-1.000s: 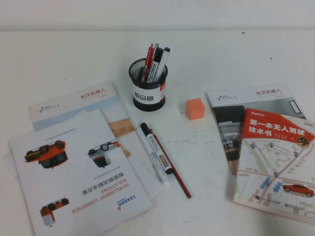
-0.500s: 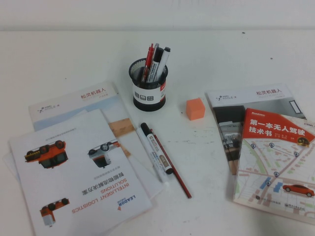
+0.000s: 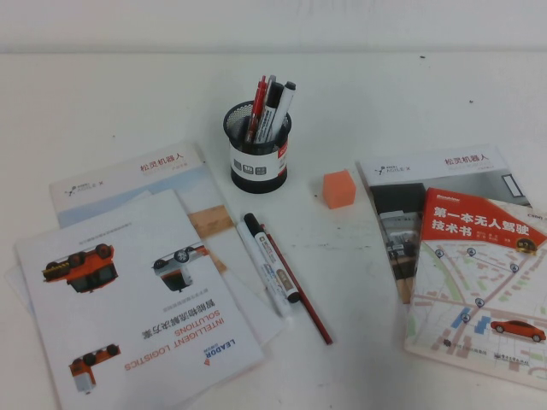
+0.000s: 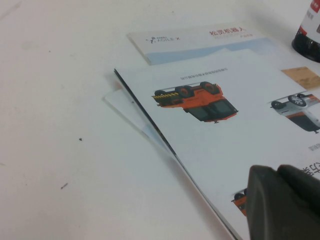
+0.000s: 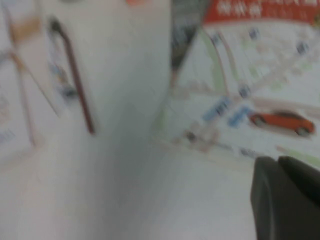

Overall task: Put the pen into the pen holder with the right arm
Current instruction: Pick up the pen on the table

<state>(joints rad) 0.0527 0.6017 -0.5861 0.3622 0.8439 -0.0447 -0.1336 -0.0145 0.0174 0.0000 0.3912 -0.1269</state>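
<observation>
The pen, a thick white marker with a black cap at its far end, lies on the table in front of the pen holder. A slimmer white pen and a thin dark-red pen lie against it. The black mesh holder stands upright with several pens in it; its base shows in the left wrist view. Neither arm shows in the high view. My left gripper is shut and empty above the left brochure. My right gripper is shut and empty above the table by the map booklet; the dark-red pen shows blurred there.
Brochures lie stacked at the left, their edge close to the pens. An orange cube sits right of the holder. A red-topped map booklet lies over another brochure at the right.
</observation>
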